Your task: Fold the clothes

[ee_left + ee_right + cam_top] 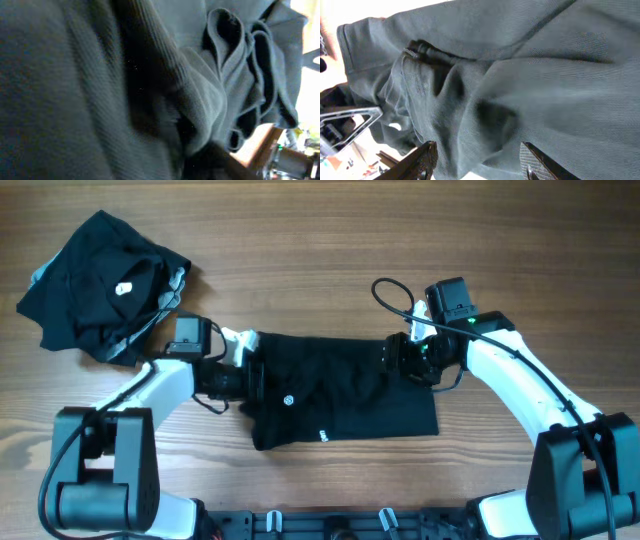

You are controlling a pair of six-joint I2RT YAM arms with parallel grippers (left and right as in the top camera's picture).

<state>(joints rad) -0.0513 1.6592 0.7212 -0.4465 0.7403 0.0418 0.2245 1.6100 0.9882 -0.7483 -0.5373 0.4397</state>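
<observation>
Am folding shirt (340,395), lying bunched mid-table. Right gripper (398,356) sitting at its right edge, fingers (426,157) spread apart. Left gripper (248,372) buried in cloth at left edge; cannot tell its grip. Am judging: pinch matching edges, lift evenly.

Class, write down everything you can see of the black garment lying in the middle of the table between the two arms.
The black garment is soft, finely ribbed knit fabric. It lies flat but rumpled, as a wide band on the wooden table. Two small white prints show on its upper face. Folds bunch at its left end, where the left gripper meets it. The right gripper meets its upper right edge, fingers spread.
</observation>
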